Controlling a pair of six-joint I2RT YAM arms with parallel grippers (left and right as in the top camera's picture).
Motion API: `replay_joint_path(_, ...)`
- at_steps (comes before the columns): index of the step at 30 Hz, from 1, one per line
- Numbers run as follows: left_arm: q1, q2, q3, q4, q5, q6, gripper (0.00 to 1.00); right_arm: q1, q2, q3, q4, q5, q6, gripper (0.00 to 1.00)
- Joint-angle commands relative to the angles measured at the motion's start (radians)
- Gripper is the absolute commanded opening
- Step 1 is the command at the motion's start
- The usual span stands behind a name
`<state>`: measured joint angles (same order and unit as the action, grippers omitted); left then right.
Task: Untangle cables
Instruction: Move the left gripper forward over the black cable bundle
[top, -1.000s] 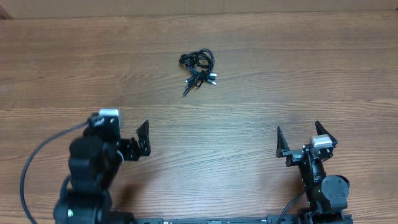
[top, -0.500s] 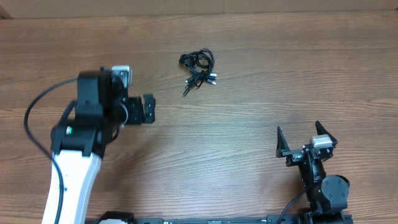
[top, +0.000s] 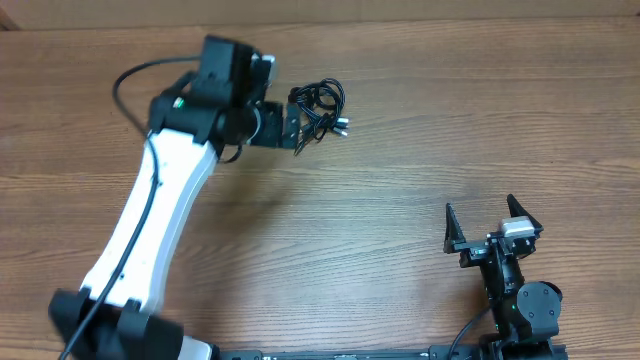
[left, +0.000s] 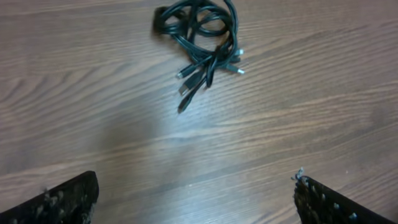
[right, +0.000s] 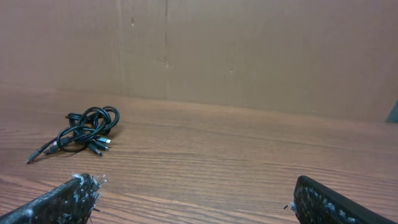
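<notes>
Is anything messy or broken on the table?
Only the thin black cords with silver plug ends: they lie bunched in a tangled little knot on the far part of the brown wooden table. Nothing looks broken or spilled.

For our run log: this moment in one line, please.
left tool: open, still high above the table | right tool: open, far from cables | cables: bunched, not held
</notes>
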<state>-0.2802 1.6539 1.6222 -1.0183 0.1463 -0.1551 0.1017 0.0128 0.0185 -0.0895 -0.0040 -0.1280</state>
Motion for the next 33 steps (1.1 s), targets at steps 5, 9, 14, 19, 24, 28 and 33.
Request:
replay_joint_path(5, -0.029, 0.192, 0.217, -0.063, 0.013, -0.01, 1.0, 0.004, -0.01, -0.011, 0.005, -0.008, -0.001, 1.0)
replay_joint_path(9, -0.029, 0.265, 0.264, -0.072, 0.012, -0.01, 1.0, 0.004, -0.01, -0.011, 0.005, -0.008, -0.001, 1.0)
replay_joint_path(14, -0.029, 0.345, 0.267, -0.051, 0.012, -0.011, 1.0, 0.004, -0.01, -0.011, 0.005, -0.008, -0.001, 1.0)
replay_joint_path(19, -0.029, 0.425, 0.267, 0.001, 0.019, -0.018, 1.0, 0.004, -0.01, -0.011, 0.005, -0.008, -0.001, 1.0)
replay_joint_path(24, -0.029, 0.488, 0.267, 0.09, 0.031, -0.017, 1.0, 0.004, -0.01, -0.011, 0.005, -0.008, -0.001, 1.0)
replay_joint_path(28, -0.029, 0.528, 0.266, 0.148, 0.053, -0.049, 1.0, 0.004, -0.01, -0.011, 0.005, -0.008, -0.001, 1.0)
replay_joint_path(33, -0.029, 0.558, 0.264, 0.136, 0.059, -0.06, 1.0, 0.004, -0.01, -0.011, 0.005, -0.008, -0.001, 1.0)
